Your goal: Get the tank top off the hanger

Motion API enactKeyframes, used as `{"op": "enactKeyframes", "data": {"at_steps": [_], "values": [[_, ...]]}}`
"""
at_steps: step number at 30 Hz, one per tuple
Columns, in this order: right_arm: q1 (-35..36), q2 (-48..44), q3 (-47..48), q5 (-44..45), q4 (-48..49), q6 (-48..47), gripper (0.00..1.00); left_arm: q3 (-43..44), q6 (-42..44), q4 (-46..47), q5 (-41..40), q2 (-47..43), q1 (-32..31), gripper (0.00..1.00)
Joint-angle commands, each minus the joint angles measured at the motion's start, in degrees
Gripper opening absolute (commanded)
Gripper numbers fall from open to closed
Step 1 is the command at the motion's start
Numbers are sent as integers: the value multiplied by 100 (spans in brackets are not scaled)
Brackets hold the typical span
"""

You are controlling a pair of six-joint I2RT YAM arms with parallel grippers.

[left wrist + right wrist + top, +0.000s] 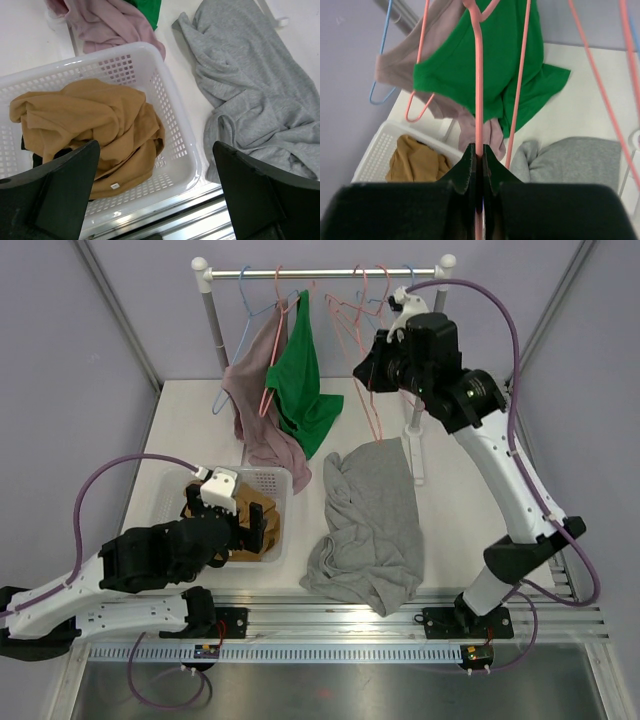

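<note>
The right end effector [479, 155] is pressed together on the wire of a pink hanger [479, 90], which rises straight up from its tips and, as far as the right wrist view shows, carries no cloth. The left end effector [156, 150] is spread wide and holds nothing. Directly below it a mustard top [100, 120] lies crumpled in a white basket [172, 115].

I judge the mustard top to be the tank top, though its cut cannot be made out in that heap. If so, the main work is done: the garment is off and binned, and the hanger is bare.

Below the right end effector and slightly toward the arm's base, a grey garment [250, 90] lies loose on the table [190, 420], just beside the basket. Ahead and to the left of the same end effector, a green top [495, 65] and a mauve top [435, 40] hang from the rail [320, 272], draped on their own hangers.

What seems left is to let go of the pink hanger and draw both arms back. If one of the hung tops is the one meant, that removal is not yet done.
</note>
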Motion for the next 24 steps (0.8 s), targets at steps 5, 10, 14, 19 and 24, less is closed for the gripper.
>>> {"op": "enactKeyframes", "data": {"at_steps": [5, 10, 14, 19, 24], "values": [[-701, 1833, 2873, -603, -920, 149, 0, -130, -57, -126, -329, -53, -13, 99], [-1036, 2434, 3273, -1018, -807, 421, 0, -121, -189, -267, -462, 9, -13, 99], [-1045, 2321, 2772, -896, -598, 351, 0, -121, -180, -267, -426, 35, -13, 99], [-1115, 1864, 1911, -544, -209, 439, 0, -147, -171, -223, -374, 53, -13, 99], [-1194, 1722, 1918, -482, -376, 483, 0, -112, -171, -179, -339, 105, -13, 99]]}}
